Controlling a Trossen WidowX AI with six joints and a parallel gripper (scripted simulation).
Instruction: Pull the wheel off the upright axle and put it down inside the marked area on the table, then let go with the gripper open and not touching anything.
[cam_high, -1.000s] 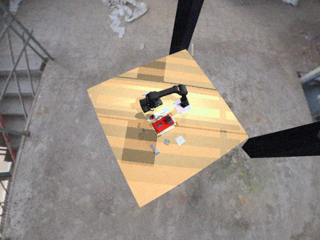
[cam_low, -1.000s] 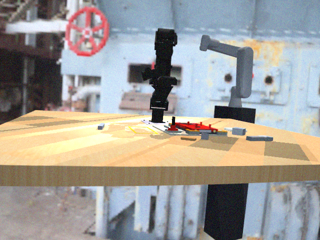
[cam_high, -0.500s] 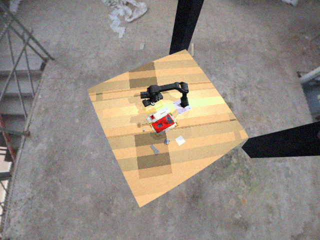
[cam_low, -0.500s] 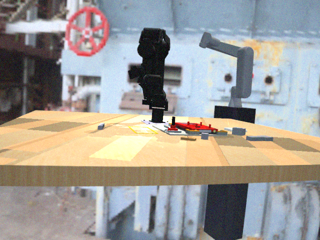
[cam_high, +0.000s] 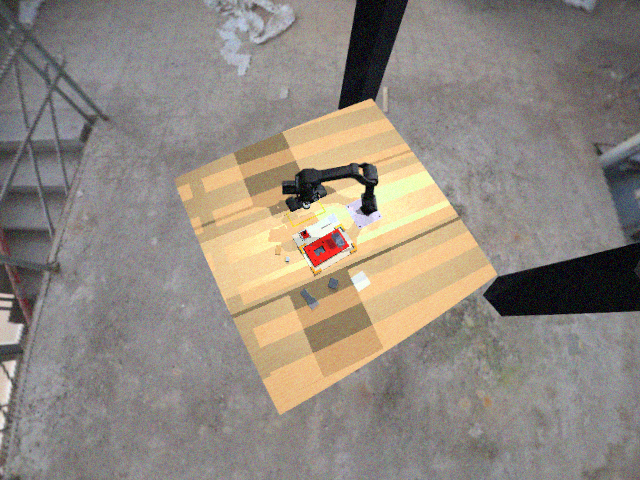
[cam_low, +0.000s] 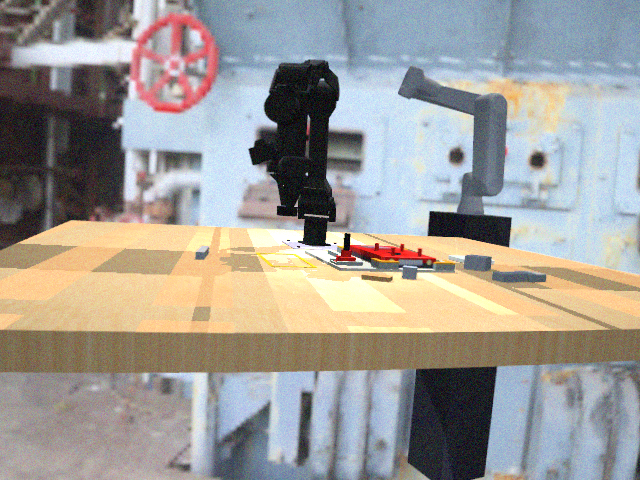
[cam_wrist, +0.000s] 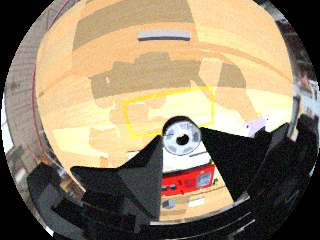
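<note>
One wheel (cam_wrist: 183, 138), one upright axle (cam_low: 346, 241) and one marked area (cam_wrist: 170, 111) are seen. The wheel is pinched by the half-spread gripper (cam_wrist: 182, 154), raised beside the marked area.

Your arm (cam_high: 330, 175) is matte black all over, with chunky rounded joint housings and slim links. It's mounted on a pale lilac square base plate (cam_high: 363, 214). Two black wedge-shaped fingers show at 6 o'clock in wrist view.

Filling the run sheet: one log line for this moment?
gripper: shut on wheel | wheel: off axle | marked area: not yet reached
</note>
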